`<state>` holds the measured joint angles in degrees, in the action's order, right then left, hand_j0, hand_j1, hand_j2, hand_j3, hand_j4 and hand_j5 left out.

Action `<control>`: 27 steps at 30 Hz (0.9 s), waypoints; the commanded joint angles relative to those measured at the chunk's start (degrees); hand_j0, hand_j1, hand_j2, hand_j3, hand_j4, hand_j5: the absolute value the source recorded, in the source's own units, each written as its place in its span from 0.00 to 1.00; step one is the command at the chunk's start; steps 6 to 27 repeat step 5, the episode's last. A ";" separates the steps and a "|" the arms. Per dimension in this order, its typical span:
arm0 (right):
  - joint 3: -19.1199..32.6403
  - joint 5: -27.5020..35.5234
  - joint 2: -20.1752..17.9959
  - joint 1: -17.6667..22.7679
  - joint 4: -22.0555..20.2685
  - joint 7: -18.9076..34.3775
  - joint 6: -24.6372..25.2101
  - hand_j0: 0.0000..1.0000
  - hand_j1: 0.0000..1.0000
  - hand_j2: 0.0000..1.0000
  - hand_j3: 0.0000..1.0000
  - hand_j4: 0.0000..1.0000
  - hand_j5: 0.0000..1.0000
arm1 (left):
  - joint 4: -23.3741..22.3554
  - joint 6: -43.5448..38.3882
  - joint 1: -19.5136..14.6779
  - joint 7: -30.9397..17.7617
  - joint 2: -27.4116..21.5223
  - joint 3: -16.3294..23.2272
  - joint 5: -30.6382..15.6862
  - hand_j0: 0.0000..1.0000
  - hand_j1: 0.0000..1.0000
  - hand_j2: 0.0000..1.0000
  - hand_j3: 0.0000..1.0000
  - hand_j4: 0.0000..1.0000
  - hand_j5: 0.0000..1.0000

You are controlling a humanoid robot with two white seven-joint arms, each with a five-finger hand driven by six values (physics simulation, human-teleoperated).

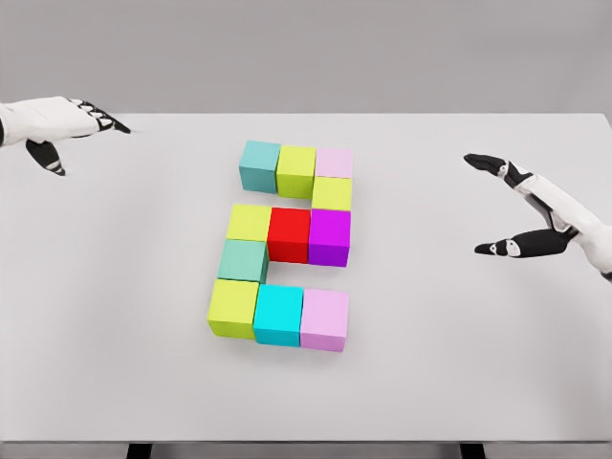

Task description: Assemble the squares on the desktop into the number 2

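Several coloured cubes sit together mid-table in the shape of a 2. The top row is a teal cube (259,163), a lime cube (296,170) and a pale pink cube (334,162). Below come a lime cube (332,193), then a yellow-green cube (249,222), a red cube (289,234) and a purple cube (330,236). A teal-green cube (243,259) links down to a lime cube (233,308), a cyan cube (278,314) and a pink cube (324,319). My left hand (72,129) hovers open at the far left. My right hand (521,206) is open at the right, apart from the cubes.
The white table (124,287) spans the view, with its far edge against a grey wall and its front edge near the bottom. Nothing else stands on it beside the cubes.
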<state>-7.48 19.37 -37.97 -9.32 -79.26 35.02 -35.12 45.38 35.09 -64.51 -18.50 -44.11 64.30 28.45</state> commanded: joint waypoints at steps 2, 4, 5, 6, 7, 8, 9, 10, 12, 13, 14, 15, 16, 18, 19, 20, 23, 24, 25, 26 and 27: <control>0.01 0.50 0.00 0.00 0.25 -0.02 0.12 1.00 1.00 1.00 1.00 1.00 1.00 | 0.06 -0.09 0.00 0.04 -0.98 -0.23 -0.33 1.00 1.00 1.00 1.00 1.00 1.00; 0.01 0.50 0.00 0.00 0.25 -0.02 0.12 1.00 1.00 1.00 1.00 1.00 1.00 | 0.06 -0.09 0.00 0.04 -0.98 -0.23 -0.33 1.00 1.00 1.00 1.00 1.00 1.00; 0.01 0.50 0.00 0.00 0.25 -0.02 0.12 1.00 1.00 1.00 1.00 1.00 1.00 | 0.06 -0.09 0.00 0.04 -0.98 -0.23 -0.33 1.00 1.00 1.00 1.00 1.00 1.00; 0.01 0.50 0.00 0.00 0.25 -0.02 0.12 1.00 1.00 1.00 1.00 1.00 1.00 | 0.06 -0.09 0.00 0.04 -0.98 -0.23 -0.33 1.00 1.00 1.00 1.00 1.00 1.00; 0.01 0.50 0.00 0.00 0.25 -0.02 0.12 1.00 1.00 1.00 1.00 1.00 1.00 | 0.06 -0.09 0.00 0.04 -0.98 -0.23 -0.33 1.00 1.00 1.00 1.00 1.00 1.00; 0.01 0.50 0.00 0.00 0.25 -0.02 0.12 1.00 1.00 1.00 1.00 1.00 1.00 | 0.06 -0.09 0.00 0.04 -0.98 -0.23 -0.33 1.00 1.00 1.00 1.00 1.00 1.00; 0.01 0.50 0.00 0.00 0.25 -0.02 0.12 1.00 1.00 1.00 1.00 1.00 1.00 | 0.06 -0.09 0.00 0.04 -0.98 -0.23 -0.33 1.00 1.00 1.00 1.00 1.00 1.00; 0.01 0.50 0.00 0.00 0.25 -0.02 0.12 1.00 1.00 1.00 1.00 1.00 1.00 | 0.06 -0.09 0.00 0.04 -0.98 -0.23 -0.33 1.00 1.00 1.00 1.00 1.00 1.00; 0.01 0.50 0.00 0.00 0.25 -0.02 0.12 1.00 1.00 1.00 1.00 1.00 1.00 | 0.06 -0.09 0.00 0.04 -0.98 -0.23 -0.33 1.00 1.00 1.00 1.00 1.00 1.00; 0.01 0.50 0.00 0.00 0.25 -0.02 0.12 1.00 1.00 1.00 1.00 1.00 1.00 | 0.06 -0.09 0.00 0.04 -0.98 -0.23 -0.33 1.00 1.00 1.00 1.00 1.00 1.00; 0.01 0.50 0.00 0.00 0.25 -0.02 0.12 1.00 1.00 1.00 1.00 1.00 1.00 | 0.06 -0.09 0.00 0.04 -0.98 -0.23 -0.33 1.00 1.00 1.00 1.00 1.00 1.00; 0.01 0.50 0.00 0.00 0.25 -0.02 0.12 1.00 1.00 1.00 1.00 1.00 1.00 | 0.06 -0.09 0.00 0.04 -0.98 -0.23 -0.33 1.00 1.00 1.00 1.00 1.00 1.00; 0.01 0.50 0.00 0.00 0.25 -0.02 0.12 1.00 1.00 1.00 1.00 1.00 1.00 | 0.06 -0.09 0.00 0.04 -0.98 -0.23 -0.33 1.00 1.00 1.00 1.00 1.00 1.00; 0.01 0.50 0.00 0.00 0.25 -0.02 0.12 1.00 1.00 1.00 1.00 1.00 1.00 | 0.06 -0.09 0.00 0.04 -0.98 -0.23 -0.33 1.00 1.00 1.00 1.00 1.00 1.00; 0.01 0.50 0.00 0.00 0.25 -0.02 0.12 1.00 1.00 1.00 1.00 1.00 1.00 | 0.06 -0.09 0.00 0.04 -0.98 -0.23 -0.33 1.00 1.00 1.00 1.00 1.00 1.00; 0.01 0.50 0.00 0.00 0.25 -0.02 0.12 1.00 1.00 1.00 1.00 1.00 1.00 | 0.06 -0.09 0.00 0.04 -0.98 -0.23 -0.33 1.00 1.00 1.00 1.00 1.00 1.00; 0.01 0.50 0.00 0.00 0.25 -0.02 0.12 1.00 1.00 1.00 1.00 1.00 1.00 | 0.06 -0.09 0.00 0.04 -0.98 -0.23 -0.33 1.00 1.00 1.00 1.00 1.00 1.00; 0.01 0.50 0.00 0.00 0.25 -0.02 0.12 1.00 1.00 1.00 1.00 1.00 1.00 | 0.06 -0.09 0.00 0.04 -0.98 -0.23 -0.33 1.00 1.00 1.00 1.00 1.00 1.00; 0.01 0.50 0.00 0.00 0.25 -0.02 0.12 1.00 1.00 1.00 1.00 1.00 1.00 | 0.06 -0.09 0.00 0.04 -0.98 -0.23 -0.33 1.00 1.00 1.00 1.00 1.00 1.00; 0.01 0.50 0.00 0.00 0.25 -0.02 0.12 1.00 1.00 1.00 1.00 1.00 1.00 | 0.06 -0.09 0.00 0.04 -0.98 -0.23 -0.33 1.00 1.00 1.00 1.00 1.00 1.00; 0.01 0.50 0.00 0.00 0.25 -0.02 0.12 1.00 1.00 1.00 1.00 1.00 1.00 | 0.06 -0.09 0.00 0.04 -0.98 -0.23 -0.33 1.00 1.00 1.00 1.00 1.00 1.00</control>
